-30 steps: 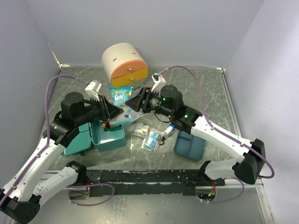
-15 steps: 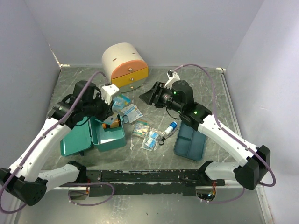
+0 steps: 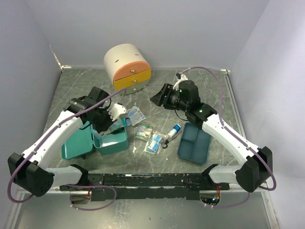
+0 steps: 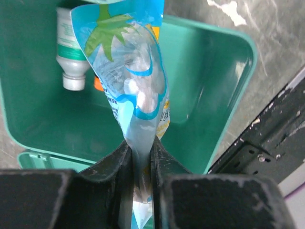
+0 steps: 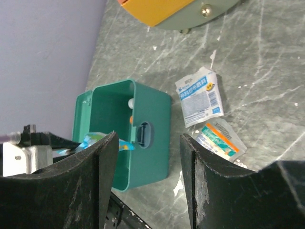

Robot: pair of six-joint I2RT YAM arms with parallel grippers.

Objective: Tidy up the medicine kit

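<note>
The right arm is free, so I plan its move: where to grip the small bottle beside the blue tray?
Probably take the bottle across the middle of its body, from above. It lies on its side, so jaws can close over its narrow width; the tray is close beside it.

Left end effector (image 4: 138, 155) pinches a pouch (image 4: 136, 86); right end effector (image 5: 147, 143) gapes open, apparently raised.
</note>
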